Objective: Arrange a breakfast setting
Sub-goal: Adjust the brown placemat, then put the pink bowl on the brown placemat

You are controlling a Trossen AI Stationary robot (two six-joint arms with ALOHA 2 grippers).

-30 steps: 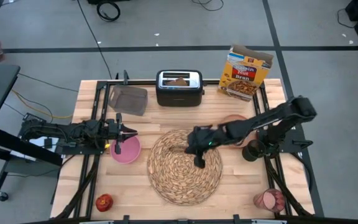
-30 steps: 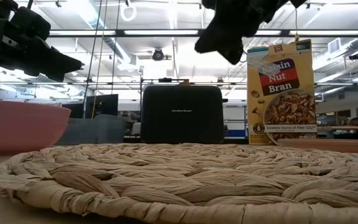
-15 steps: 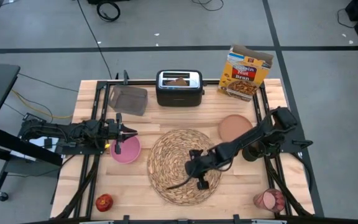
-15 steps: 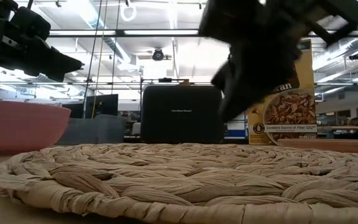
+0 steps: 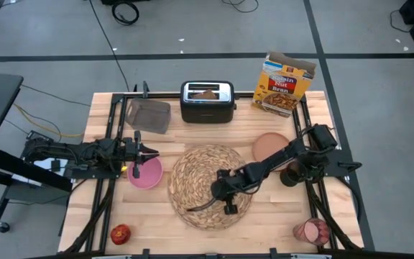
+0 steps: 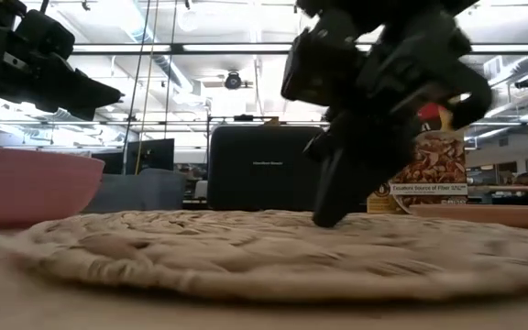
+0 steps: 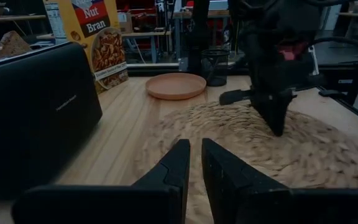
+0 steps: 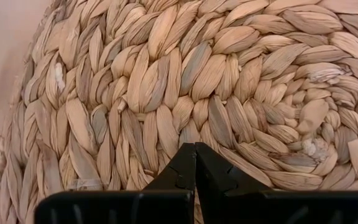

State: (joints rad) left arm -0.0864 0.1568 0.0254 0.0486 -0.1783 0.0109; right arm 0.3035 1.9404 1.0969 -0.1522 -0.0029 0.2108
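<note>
The round woven straw placemat lies flat mid-table. My right gripper is shut, with its tips down on the mat, which also shows in the right wrist view and the low view. My left gripper is slightly open and empty, level above the pink bowl. The salmon-tan plate lies right of the mat. The toast slice stands in the toaster. The red apple sits near the front left and the pinkish cup near the front right. The spoon is out of view. My right gripper presses its shut fingertips down on the placemat's woven top, on its near-right part. The fingers come from above, slanting from the table's right. The mat lies flat on the table under them.
A black-and-silver toaster and a yellow cereal box stand at the far edge. A grey container lies left of the toaster. A dark mesh cup stands by the right arm's base. Bare wood shows along the front edge.
My right gripper has come down from above the mat toward the near edge and set its shut tips on the placemat. The placemat has then slid a little along the table toward the far-left, staying flat.
</note>
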